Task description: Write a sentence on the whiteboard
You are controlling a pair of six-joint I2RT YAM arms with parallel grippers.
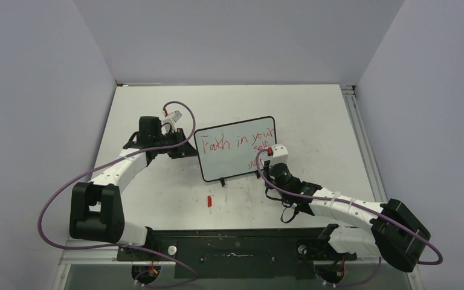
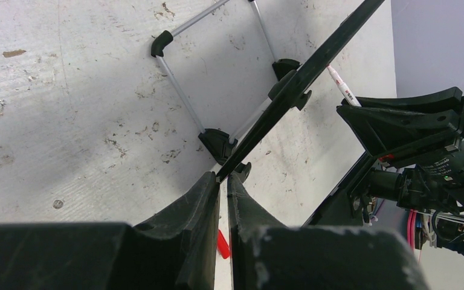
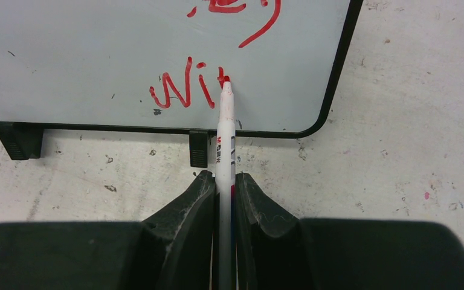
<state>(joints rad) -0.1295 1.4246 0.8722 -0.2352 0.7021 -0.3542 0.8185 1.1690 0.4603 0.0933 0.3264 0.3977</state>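
The whiteboard [image 1: 232, 145] stands tilted on its black feet at the table's middle, with the red sentence [image 1: 235, 143] on it reading "Faith in your self" and a started third line. My left gripper [image 1: 187, 149] is shut on the whiteboard's left edge [image 2: 290, 90], seen edge-on in the left wrist view. My right gripper [image 1: 270, 158] is shut on a white marker [image 3: 225, 139]. Its red tip touches the board [image 3: 96, 54] just after the letters "Wi" [image 3: 181, 90], near the lower right corner.
A red marker cap [image 1: 209, 200] lies on the scuffed white tabletop in front of the board; it also shows between the left fingers in the left wrist view [image 2: 223, 244]. A metal rail [image 1: 355, 121] runs along the table's right edge. Grey walls enclose the table.
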